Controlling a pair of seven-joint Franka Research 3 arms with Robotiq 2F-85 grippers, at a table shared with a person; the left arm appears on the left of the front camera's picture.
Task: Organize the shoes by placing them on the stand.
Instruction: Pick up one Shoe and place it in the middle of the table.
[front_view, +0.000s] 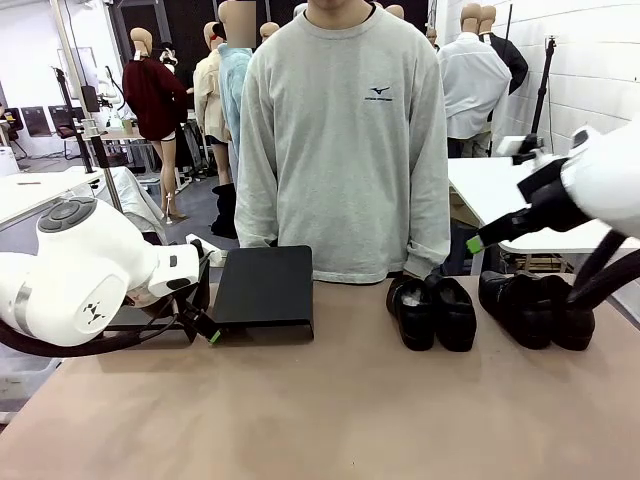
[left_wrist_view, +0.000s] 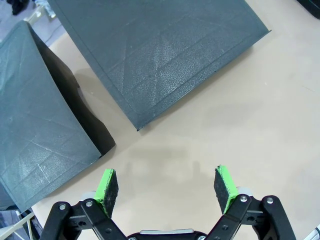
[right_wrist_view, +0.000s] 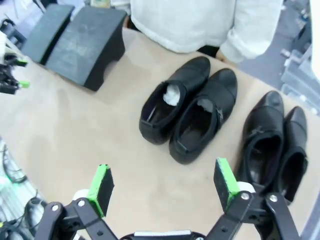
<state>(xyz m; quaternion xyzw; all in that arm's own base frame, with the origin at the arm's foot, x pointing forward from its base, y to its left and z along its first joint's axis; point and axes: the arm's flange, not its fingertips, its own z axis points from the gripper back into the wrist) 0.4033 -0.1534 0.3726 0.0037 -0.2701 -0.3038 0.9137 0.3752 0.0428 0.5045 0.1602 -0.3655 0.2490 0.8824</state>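
Observation:
Two pairs of glossy black shoes stand on the tan table: one pair (front_view: 432, 312) (right_wrist_view: 190, 112) in front of the person, the other pair (front_view: 535, 310) (right_wrist_view: 272, 145) to its right. The black stand (front_view: 265, 290) (right_wrist_view: 90, 45) sits at the table's far left; its sloped panels (left_wrist_view: 160, 55) carry nothing. My left gripper (front_view: 205, 318) (left_wrist_view: 166, 187) hovers open just beside the stand, over bare table. High above the shoes hangs my right gripper (front_view: 478, 240) (right_wrist_view: 163, 182), open and empty.
A person in a grey sweatshirt (front_view: 345, 140) stands at the far edge, one sleeve cuff (front_view: 428, 262) close to the middle pair. A white table (front_view: 500, 190) stands behind on the right. The near half of the tan table (front_view: 330, 420) is bare.

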